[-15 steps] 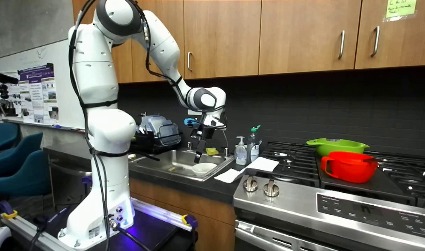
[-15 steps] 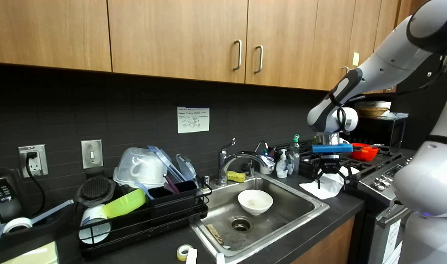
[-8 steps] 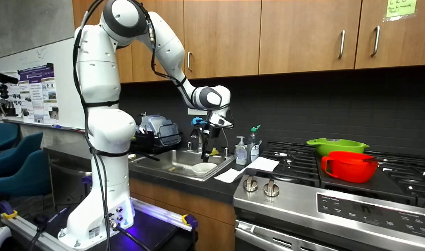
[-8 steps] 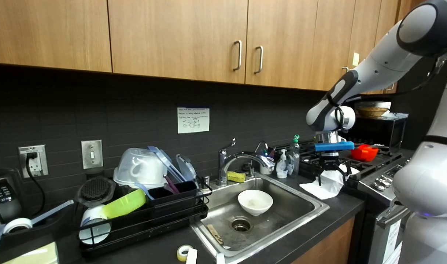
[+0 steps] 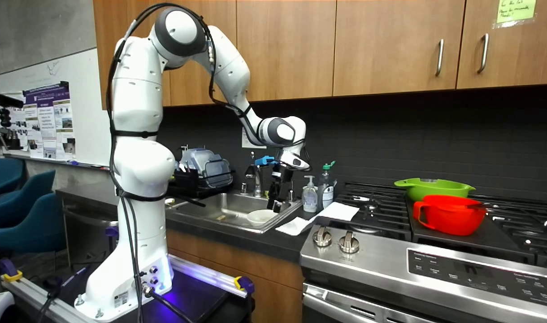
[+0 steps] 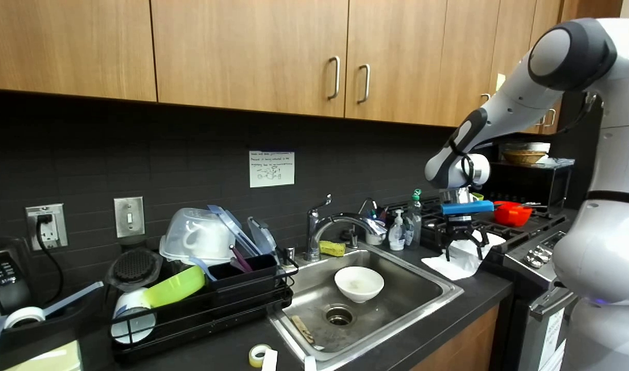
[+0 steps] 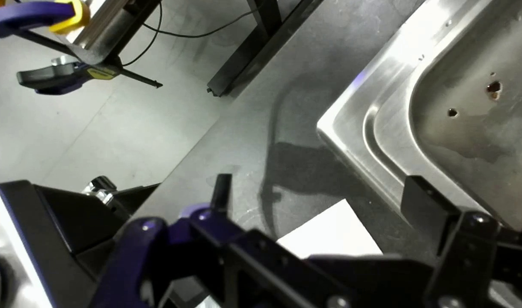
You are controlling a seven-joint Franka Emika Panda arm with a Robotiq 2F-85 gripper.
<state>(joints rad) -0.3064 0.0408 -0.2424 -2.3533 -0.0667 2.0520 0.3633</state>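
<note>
My black gripper [image 7: 324,199] stands open over the dark counter, fingers wide apart and nothing between them. Below it lies a white paper sheet [image 7: 333,233], its lower part hidden by the gripper. The corner of the steel sink [image 7: 351,115] shows beside the right finger [image 7: 425,205] in the wrist view. In an exterior view the gripper [image 6: 464,252] appears in front of the white paper [image 6: 451,266]; in an exterior view it [image 5: 275,205] overlaps the sink's right side. A white bowl [image 6: 359,283] sits in the sink. Contact with the paper is not seen.
A soap pump bottle [image 5: 309,197] and a green-capped bottle [image 5: 327,188] stand between sink and stove. The faucet [image 6: 345,219] arches over the sink, with a yellow sponge [image 6: 332,248] behind. A loaded dish rack [image 6: 201,309] and a stove with a red pot [image 5: 453,217] flank it.
The arm has swung, carrying the gripper rightward across the sink in an exterior view, where it now covers most of the sponge. The elbow has shifted and dropped somewhat. The jaws have stayed open.
</note>
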